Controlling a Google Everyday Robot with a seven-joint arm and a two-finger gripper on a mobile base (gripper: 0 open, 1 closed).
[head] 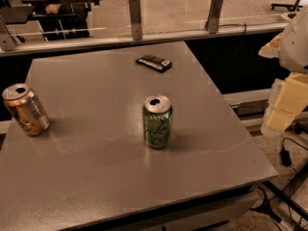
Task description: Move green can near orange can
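Table (96,177): grey, flat matte top, seen from above and from the front. Three items are on it.

Green can (157,121): upright, slightly right of the table centre. Silver top faces up, with a dark opening in it. Pale lettering faces the camera. Nothing touches this can.

Orange can (25,109): standing at the left edge of the table, silver top up, whitish patch on its side. It is well apart from the green can, with bare tabletop between the two.

Dark packet (153,63): flat, lying near the far edge, behind the green can and well apart from both cans.

Gripper (284,107): cream-coloured, at the right margin of the view, beyond the table's right edge and well apart from the green can. It is open.

Background: a glass panel (173,8) held by metal posts (135,18) runs beyond the far edge. Cables (288,153) lie on the floor right of the table.
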